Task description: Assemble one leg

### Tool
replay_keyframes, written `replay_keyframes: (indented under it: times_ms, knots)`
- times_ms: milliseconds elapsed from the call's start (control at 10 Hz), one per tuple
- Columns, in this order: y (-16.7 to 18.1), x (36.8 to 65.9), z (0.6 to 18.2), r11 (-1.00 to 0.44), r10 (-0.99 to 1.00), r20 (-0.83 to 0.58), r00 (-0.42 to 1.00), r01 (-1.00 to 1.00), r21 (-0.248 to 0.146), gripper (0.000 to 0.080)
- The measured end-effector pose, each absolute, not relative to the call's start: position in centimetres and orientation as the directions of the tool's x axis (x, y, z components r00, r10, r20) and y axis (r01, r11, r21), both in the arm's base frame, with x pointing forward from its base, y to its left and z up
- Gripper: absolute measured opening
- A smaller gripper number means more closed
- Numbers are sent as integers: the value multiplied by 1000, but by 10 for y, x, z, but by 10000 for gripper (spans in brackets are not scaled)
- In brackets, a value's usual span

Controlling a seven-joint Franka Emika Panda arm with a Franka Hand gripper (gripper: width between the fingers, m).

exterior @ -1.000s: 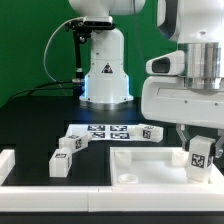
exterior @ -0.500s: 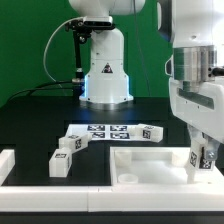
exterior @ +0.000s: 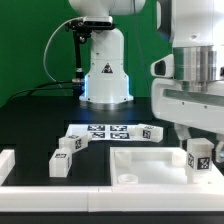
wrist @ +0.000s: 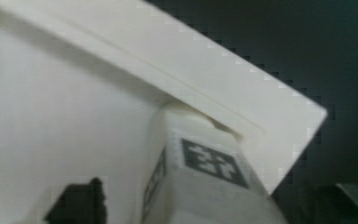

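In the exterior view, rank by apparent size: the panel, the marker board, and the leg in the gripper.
1. Panel, largest.
2. Marker board.
3. Leg in the gripper, smallest, though it sits nearer the camera than the board.

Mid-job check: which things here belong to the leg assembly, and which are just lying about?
In the job:
- gripper
- leg between its fingers, upright over the panel
- panel

Lying about:
- spare legs
- marker board
- white rail
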State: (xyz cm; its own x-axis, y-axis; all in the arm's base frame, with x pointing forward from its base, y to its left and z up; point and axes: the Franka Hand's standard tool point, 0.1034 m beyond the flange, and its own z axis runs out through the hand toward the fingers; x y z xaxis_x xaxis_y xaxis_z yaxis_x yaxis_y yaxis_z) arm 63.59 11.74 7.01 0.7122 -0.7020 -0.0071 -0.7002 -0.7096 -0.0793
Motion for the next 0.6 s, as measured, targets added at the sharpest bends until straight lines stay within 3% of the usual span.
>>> replay_keyframes:
  times_ms: [400, 600]
  knots:
    - [115, 635, 69, -884, -464, 16, 886, -461, -75, 647]
    - [115, 638, 73, -992, -125, 61, 990, -123, -33, 649]
